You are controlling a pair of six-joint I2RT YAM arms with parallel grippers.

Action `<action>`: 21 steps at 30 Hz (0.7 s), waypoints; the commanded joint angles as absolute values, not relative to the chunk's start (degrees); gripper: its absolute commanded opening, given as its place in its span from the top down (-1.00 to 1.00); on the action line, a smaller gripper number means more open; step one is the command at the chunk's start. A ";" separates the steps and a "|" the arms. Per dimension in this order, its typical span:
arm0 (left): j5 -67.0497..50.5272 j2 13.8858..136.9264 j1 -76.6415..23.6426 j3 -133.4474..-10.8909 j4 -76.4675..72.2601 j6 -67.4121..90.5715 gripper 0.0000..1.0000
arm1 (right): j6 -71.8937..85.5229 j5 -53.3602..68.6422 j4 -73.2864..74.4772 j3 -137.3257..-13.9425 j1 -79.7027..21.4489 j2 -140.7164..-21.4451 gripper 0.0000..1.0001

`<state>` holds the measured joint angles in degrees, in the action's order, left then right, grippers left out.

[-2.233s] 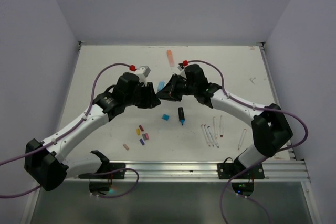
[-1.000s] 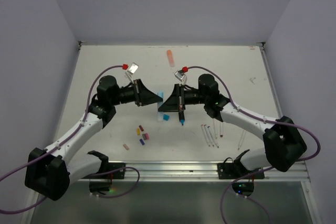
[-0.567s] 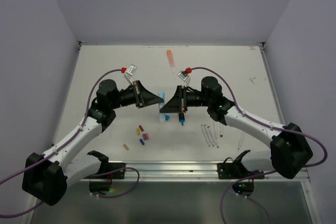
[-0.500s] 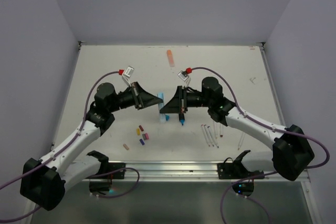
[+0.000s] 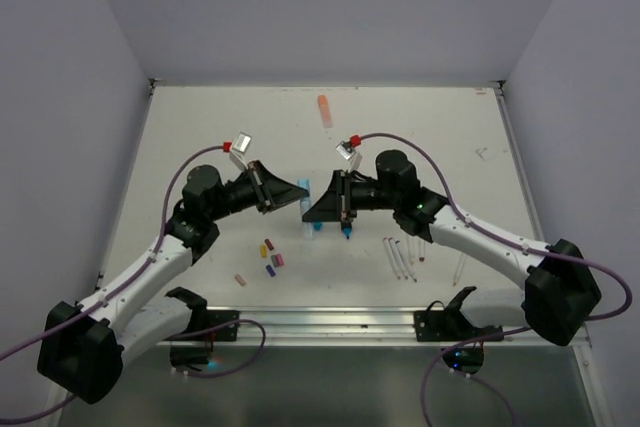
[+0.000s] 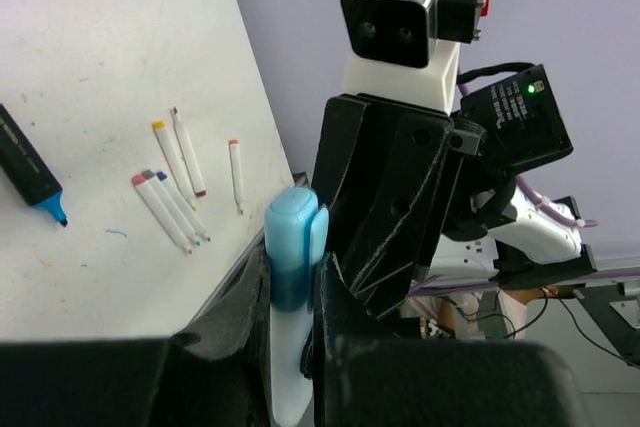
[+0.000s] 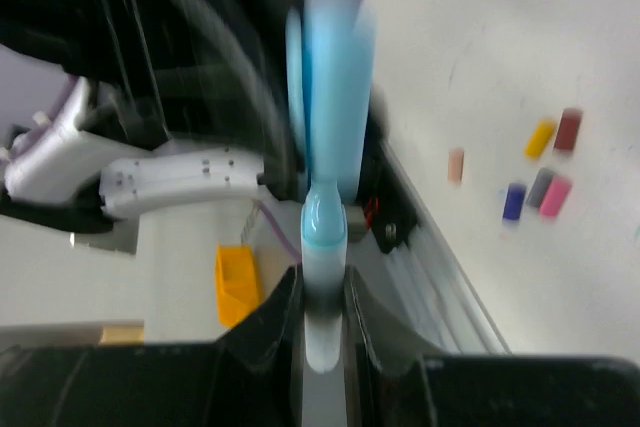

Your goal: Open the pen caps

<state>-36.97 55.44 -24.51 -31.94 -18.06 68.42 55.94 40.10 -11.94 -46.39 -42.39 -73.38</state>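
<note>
A light-blue marker (image 5: pixel 307 203) hangs above the table between my two grippers. My left gripper (image 5: pixel 297 192) is shut on its end with the blue clip cap (image 6: pixel 291 247); the jaws (image 6: pixel 290 282) squeeze it on both sides. My right gripper (image 5: pixel 314 209) faces it and is shut on the pale-blue barrel (image 7: pixel 323 277), in line with the blurred blue part (image 7: pixel 330 97). I cannot tell if cap and barrel have parted. Small loose caps (image 5: pixel 270 255) lie on the table; yellow (image 7: pixel 540 135), dark red (image 7: pixel 568 129), peach (image 7: pixel 456 164), purple (image 7: pixel 514 200) and pink (image 7: pixel 556 195) ones show.
A black marker with a bare blue tip (image 5: pixel 345 220) and a blue cap (image 5: pixel 316 226) lie under the grippers. Thin white pens (image 5: pixel 400 255) lie to the right, one more (image 5: pixel 460 265) further right. A salmon marker (image 5: pixel 324 109) lies at the back. A metal rail (image 5: pixel 380 319) runs along the near edge.
Both grippers have come up off the table and turned to face each other with the light-blue marker between them. In the last half second the pair has shifted slightly left.
</note>
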 commanded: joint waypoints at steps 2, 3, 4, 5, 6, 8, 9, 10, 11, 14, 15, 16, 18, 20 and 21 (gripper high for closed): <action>-14.86 53.35 -22.24 -33.57 -23.92 74.09 1.00 | 44.50 50.55 11.13 -47.19 -50.09 -74.08 1.00; -13.37 53.18 -22.24 -33.84 -22.43 74.18 1.00 | 40.91 48.27 13.95 -48.76 -51.23 -74.53 1.00; -12.49 52.48 -22.24 -34.71 -18.15 74.18 1.00 | 38.69 46.51 20.33 -49.74 -51.76 -74.79 1.00; -11.44 51.95 -22.24 -35.50 -15.15 74.01 1.00 | 36.50 44.32 23.78 -50.88 -52.38 -75.40 1.00; -9.51 51.60 -22.24 -35.94 -12.94 73.83 1.00 | 34.91 42.21 25.99 -51.76 -52.64 -75.41 1.00; -11.32 51.32 -21.80 -34.81 -15.63 73.04 1.00 | 36.37 39.56 24.89 -50.46 -52.21 -73.84 1.00; -15.08 51.94 -21.10 -35.24 -15.12 72.43 1.00 | 38.21 39.12 22.52 -48.10 -51.08 -72.78 1.00; -16.77 53.94 -20.48 -36.90 -13.38 69.29 1.00 | 40.93 37.55 20.76 -47.29 -50.11 -72.51 1.00; -18.70 55.01 -20.48 -37.96 -12.40 66.91 1.00 | 41.91 36.14 20.48 -46.76 -49.05 -72.51 1.00; -24.06 59.40 -20.83 -43.06 -3.54 57.41 1.00 | 43.15 31.57 21.09 -45.88 -44.84 -73.21 1.00; -26.52 60.63 -20.83 -44.02 -0.91 55.39 1.00 | 42.37 31.29 21.44 -46.31 -42.30 -73.73 1.00; -27.06 62.47 -20.92 -45.16 4.60 53.46 1.00 | 41.41 31.12 24.06 -47.01 -40.80 -74.09 1.00; -29.08 64.15 -21.88 -45.00 7.54 49.58 1.00 | 38.77 28.48 27.23 -49.90 -37.81 -75.75 1.00; -28.92 66.17 -23.19 -43.69 10.54 47.39 1.00 | 34.20 26.47 32.94 -52.81 -35.96 -80.14 1.00; -29.35 66.79 -23.64 -43.07 10.98 46.94 0.95 | 32.88 26.19 34.09 -55.17 -34.56 -81.46 1.00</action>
